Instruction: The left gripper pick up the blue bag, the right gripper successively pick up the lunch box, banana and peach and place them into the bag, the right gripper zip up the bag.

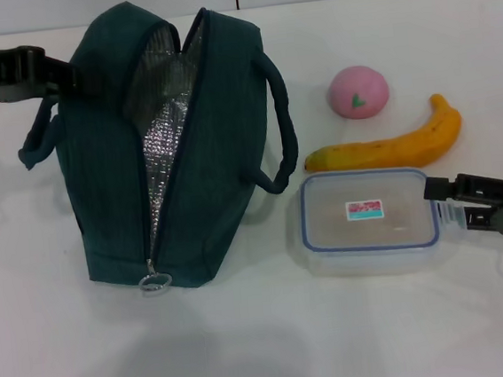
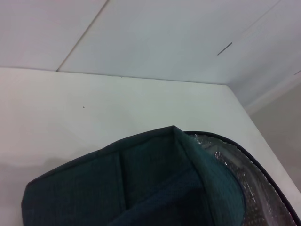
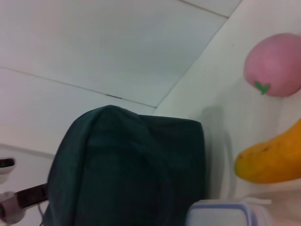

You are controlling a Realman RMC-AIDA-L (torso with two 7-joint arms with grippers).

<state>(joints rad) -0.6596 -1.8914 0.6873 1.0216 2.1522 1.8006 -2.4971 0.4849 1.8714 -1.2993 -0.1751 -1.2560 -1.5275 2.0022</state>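
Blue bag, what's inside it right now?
Through the open zip of the blue bag only silver foil lining shows; no food is visible, though the fabric sides hide most of the interior.

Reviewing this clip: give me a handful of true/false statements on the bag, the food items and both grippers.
1. The blue bag is unzipped, foil lining showing. True.
2. The lunch box is already inside the bag. False: it sits on the table beside the bag.
3. The banana lies between the peach and the lunch box. True.
4. The right gripper holds the peach. False: it is at the lunch box's edge.
5. The left gripper is at the bag's top corner. True.
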